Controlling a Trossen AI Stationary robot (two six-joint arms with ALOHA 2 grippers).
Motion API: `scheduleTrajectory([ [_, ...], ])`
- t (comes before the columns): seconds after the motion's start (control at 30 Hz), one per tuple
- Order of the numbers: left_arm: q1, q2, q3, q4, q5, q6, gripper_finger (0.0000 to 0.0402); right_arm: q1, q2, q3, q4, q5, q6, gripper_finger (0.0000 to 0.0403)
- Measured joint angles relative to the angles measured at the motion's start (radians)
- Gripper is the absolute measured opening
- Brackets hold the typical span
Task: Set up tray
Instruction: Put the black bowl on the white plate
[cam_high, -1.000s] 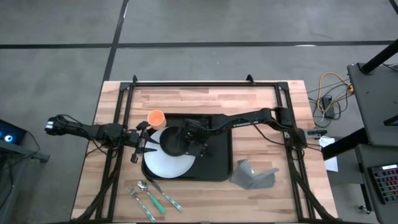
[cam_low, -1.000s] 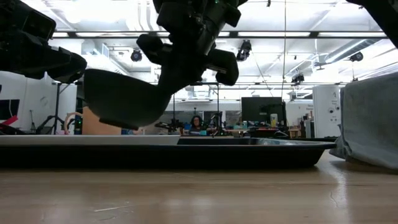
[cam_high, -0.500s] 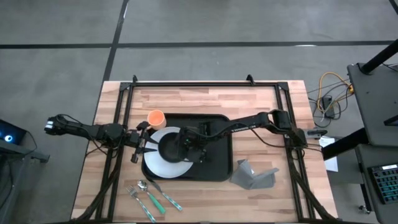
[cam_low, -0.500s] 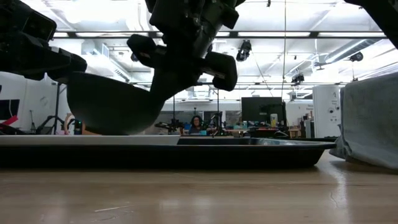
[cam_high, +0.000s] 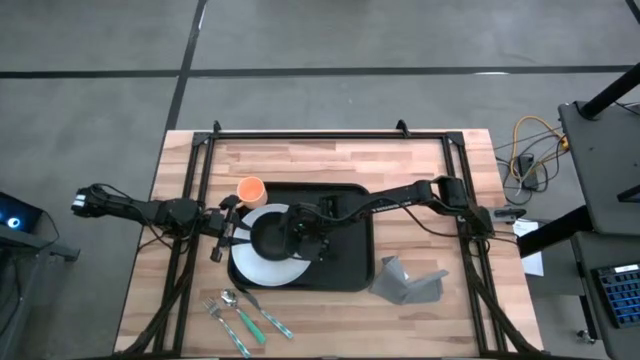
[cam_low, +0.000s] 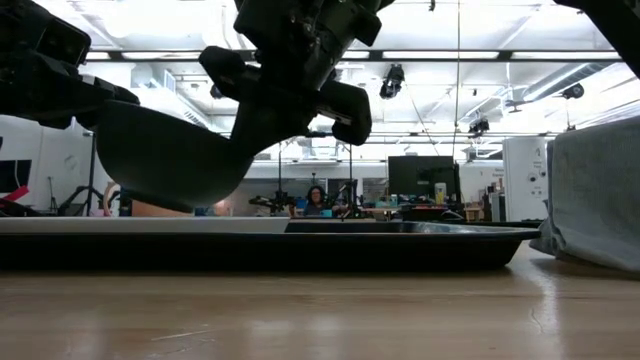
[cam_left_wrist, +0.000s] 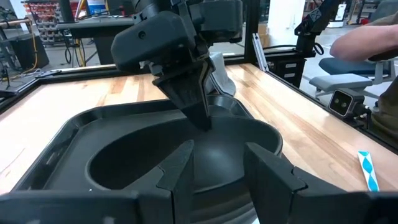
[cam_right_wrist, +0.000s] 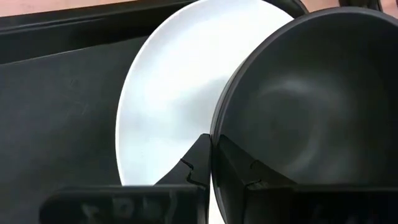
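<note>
**Black bowl held over the plate on the tray**

We see a large black tray (cam_high: 345, 262), rectangular with rounded corners and a low raised rim, lying flat in the middle of the pale wooden-plank bench (cam_high: 320, 165). We place everything else against that tray. A smooth round white plate (cam_high: 262, 268) lies on its left part, just inside its left edge. Above the plate hangs a matte black bowl (cam_high: 270, 237), round and deep, tilted and clear of the tray in the low view.

The right claw (cam_high: 300, 236) is over the tray's left half; its fingers are pinched together on the bowl's rim, one inside the wall and one outside, as the right wrist view shows (cam_right_wrist: 210, 163).

The left claw (cam_high: 232, 228) waits over the tray's left edge, its fingers apart and holding nothing, pointing toward the bowl.

An orange cup (cam_high: 250, 189) stands beside the tray's far left corner. A crumpled grey napkin (cam_high: 410, 282) lies off its near right corner. Green-handled metal cutlery (cam_high: 242, 318) lies on the bench off its near left corner.
</note>
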Motion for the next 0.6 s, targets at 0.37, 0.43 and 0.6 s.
scheduleTrajectory([
  [0.37, 0.0, 0.0, 0.0, 0.0, 0.0, 0.0, 0.0119, -0.002, 0.087, 0.026, 0.0, 0.055, -0.007, 0.0009],
  [0.43, 0.0, 0.0, 0.0, 0.0, 0.0, 0.0, 0.0119, -0.002, 0.091, 0.032, -0.005, 0.053, 0.003, 0.0009],
  [0.6, 0.0, 0.0, 0.0, 0.0, 0.0, 0.0, 0.0119, -0.003, 0.083, 0.048, -0.027, 0.054, 0.014, 0.0009],
])
